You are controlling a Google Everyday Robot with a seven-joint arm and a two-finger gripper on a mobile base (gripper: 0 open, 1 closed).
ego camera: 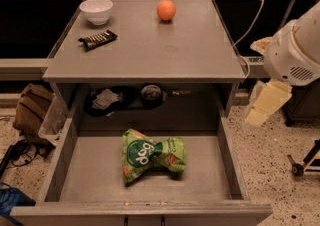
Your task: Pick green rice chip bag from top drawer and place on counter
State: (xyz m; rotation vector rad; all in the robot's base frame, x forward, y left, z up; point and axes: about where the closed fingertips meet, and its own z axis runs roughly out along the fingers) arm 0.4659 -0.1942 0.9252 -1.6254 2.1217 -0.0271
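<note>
The green rice chip bag [151, 155] lies crumpled on the flat grey bottom of the open top drawer [227, 162], slightly left of centre. The grey counter [165, 45] is directly above and behind the drawer. My gripper [265, 104] hangs from the white arm [295, 50] at the right, outside the drawer's right wall and above floor level. It is well to the right of the bag, apart from it, and holds nothing that I can see.
On the counter are a white bowl [96, 10] at the back left, an orange [166, 10] at the back centre and a dark candy bar wrapper [97, 39] at the left. Dark items sit on the shelf behind the drawer [150, 94]. A brown bag [32, 110] lies on the floor at the left.
</note>
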